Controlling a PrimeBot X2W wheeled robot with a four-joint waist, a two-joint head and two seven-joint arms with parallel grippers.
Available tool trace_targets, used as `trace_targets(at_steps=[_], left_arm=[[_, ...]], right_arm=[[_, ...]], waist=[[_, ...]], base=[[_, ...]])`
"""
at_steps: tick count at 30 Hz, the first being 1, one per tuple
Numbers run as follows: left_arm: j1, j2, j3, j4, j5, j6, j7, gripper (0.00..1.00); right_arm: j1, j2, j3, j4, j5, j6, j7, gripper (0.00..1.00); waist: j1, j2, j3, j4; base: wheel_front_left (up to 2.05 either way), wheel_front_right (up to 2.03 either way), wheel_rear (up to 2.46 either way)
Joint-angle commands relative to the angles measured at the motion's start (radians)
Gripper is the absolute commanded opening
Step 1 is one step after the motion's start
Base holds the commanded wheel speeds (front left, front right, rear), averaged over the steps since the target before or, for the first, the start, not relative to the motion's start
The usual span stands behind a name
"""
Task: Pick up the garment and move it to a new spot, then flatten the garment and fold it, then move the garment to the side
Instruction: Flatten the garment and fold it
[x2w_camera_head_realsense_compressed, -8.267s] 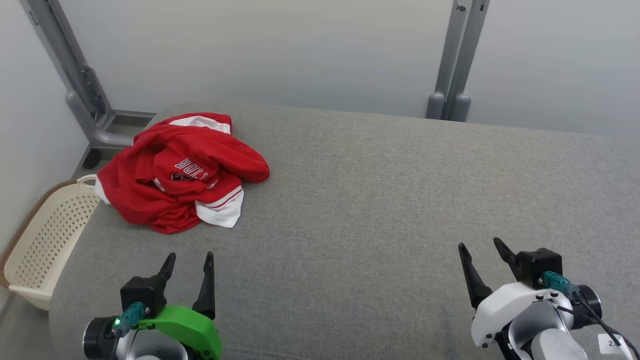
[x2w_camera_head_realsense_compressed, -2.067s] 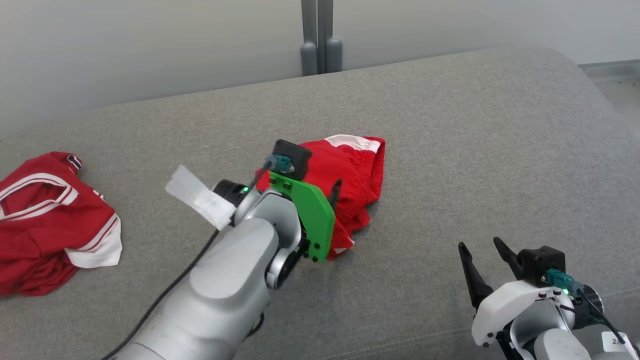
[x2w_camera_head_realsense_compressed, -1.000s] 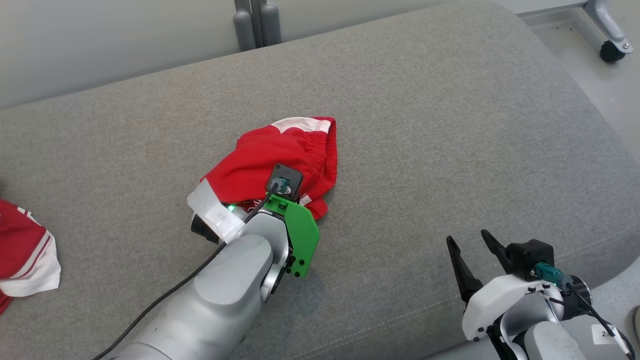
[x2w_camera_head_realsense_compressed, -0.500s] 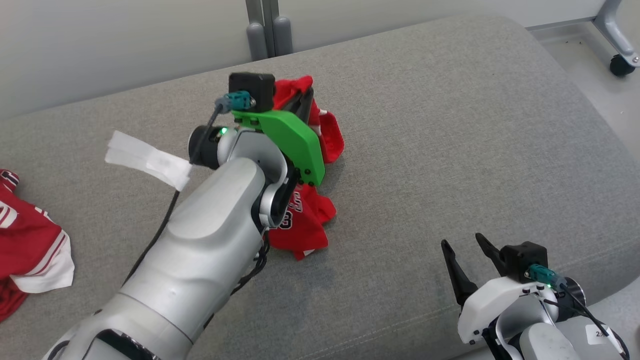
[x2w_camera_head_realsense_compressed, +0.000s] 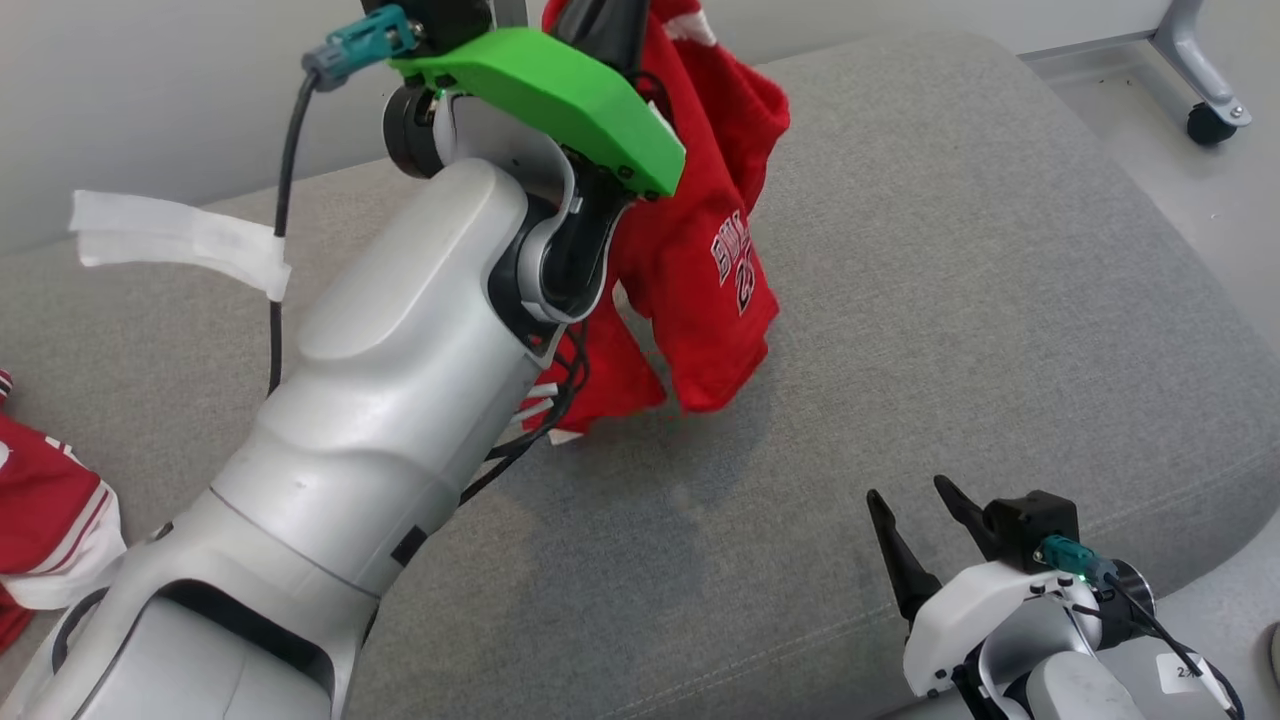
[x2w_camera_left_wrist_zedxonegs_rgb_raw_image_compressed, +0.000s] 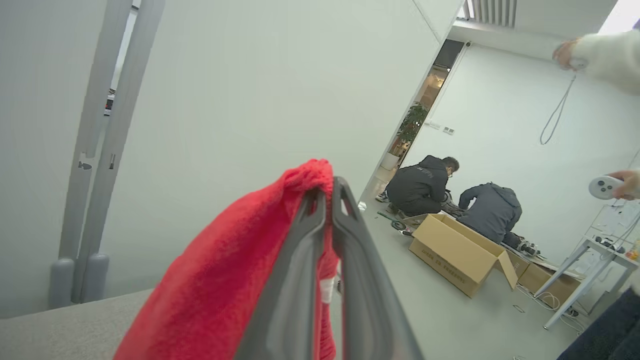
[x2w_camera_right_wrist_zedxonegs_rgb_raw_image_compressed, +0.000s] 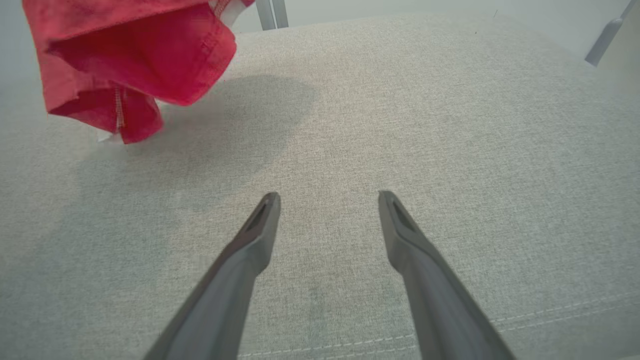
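Note:
The garment (x2w_camera_head_realsense_compressed: 720, 250), red shorts with white-edged lettering, hangs bunched from my left gripper (x2w_camera_head_realsense_compressed: 605, 25) high over the grey cushion (x2w_camera_head_realsense_compressed: 950, 300). In the left wrist view the left gripper (x2w_camera_left_wrist_zedxonegs_rgb_raw_image_compressed: 327, 187) has both fingers pressed together on a fold of the garment (x2w_camera_left_wrist_zedxonegs_rgb_raw_image_compressed: 225, 280). The cloth's lowest end dangles close above the cushion, over its own shadow, as the right wrist view shows the garment (x2w_camera_right_wrist_zedxonegs_rgb_raw_image_compressed: 135, 50). My right gripper (x2w_camera_head_realsense_compressed: 905, 490) rests low at the front right, open and holding nothing. Its spread fingers point across the bare cushion in its own view, right gripper (x2w_camera_right_wrist_zedxonegs_rgb_raw_image_compressed: 328, 195).
Another red and white garment (x2w_camera_head_realsense_compressed: 40, 500) lies at the cushion's left edge. A caster (x2w_camera_head_realsense_compressed: 1210, 120) stands on the floor beyond the cushion's rounded right end. In the left wrist view two people crouch by cardboard boxes (x2w_camera_left_wrist_zedxonegs_rgb_raw_image_compressed: 460, 250), and a person's hand holds a controller (x2w_camera_left_wrist_zedxonegs_rgb_raw_image_compressed: 605, 186).
My left arm has risen, lifting the garment off the cushion so it now hangs in the air. The right gripper has stayed open.

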Motion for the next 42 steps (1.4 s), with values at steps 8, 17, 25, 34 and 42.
trace_targets(at_steps=[8, 17, 25, 34, 42], left_arm=[[0.024, 0.006, 0.16, -0.063, -0.06, -0.012, -0.063, 0.0], [0.249, 0.02, 0.324, 0.067, 0.099, -0.03, -0.063, 0.0], [0.371, 0.066, 0.421, 0.168, 0.183, -0.016, -0.063, 0.0], [0.482, 0.102, 0.499, 0.224, 0.2, 0.008, -0.063, 0.0], [0.553, 0.08, 0.534, 0.276, 0.181, 0.026, -0.06, 1.0]], right_arm=[[-0.02, -0.002, -0.027, 0.002, 0.009, 0.0, -0.018, 1.0], [-0.035, -0.002, -0.037, 0.013, 0.007, 0.0, -0.024, 1.0], [-0.04, -0.002, -0.046, 0.012, -0.007, 0.0, -0.016, 1.0], [-0.024, -0.002, -0.059, 0.0, -0.016, 0.0, -0.002, 1.0], [-0.015, -0.002, -0.054, -0.003, -0.02, 0.0, 0.006, 1.0]], waist=[[0.0, 0.0, 0.037, 0.041], [0.0, 0.0, 0.05, 0.138], [0.0, 0.0, 0.048, 0.191], [0.0, 0.0, 0.039, 0.224], [0.0, 0.0, 0.017, 0.231]], base=[[0.0, 0.0, 0.0], [0.0, 0.0, 0.0], [0.0, 0.0, 0.0], [0.0, 0.0, 0.0], [0.0, 0.0, 0.0]])
